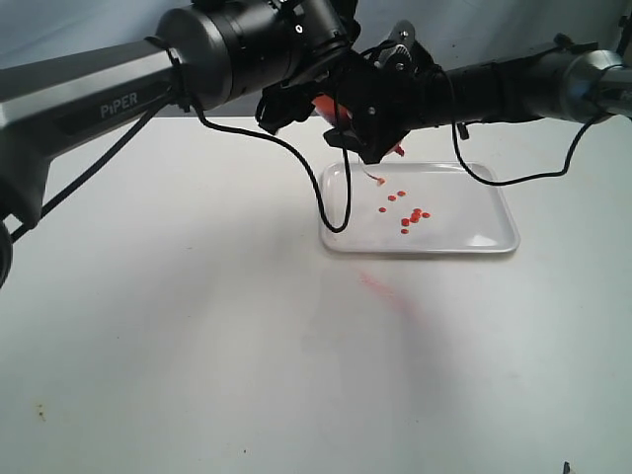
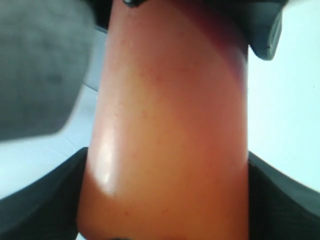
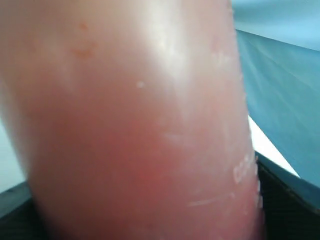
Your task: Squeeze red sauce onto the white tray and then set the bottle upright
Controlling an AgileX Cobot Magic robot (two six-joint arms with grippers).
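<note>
The bottle hangs tilted above the far left corner of the white tray, mostly hidden behind both arms. Its red tip pokes out over the tray. My left gripper is shut on the bottle, with black fingers against both of its sides. My right gripper holds the same bottle from the other side, and its dark fingers press against the body. Several drops of red sauce lie in the middle of the tray.
A faint pink smear marks the white table in front of the tray. A black cable loops down from the left arm over the tray's left edge. A grey backdrop rises behind the table.
</note>
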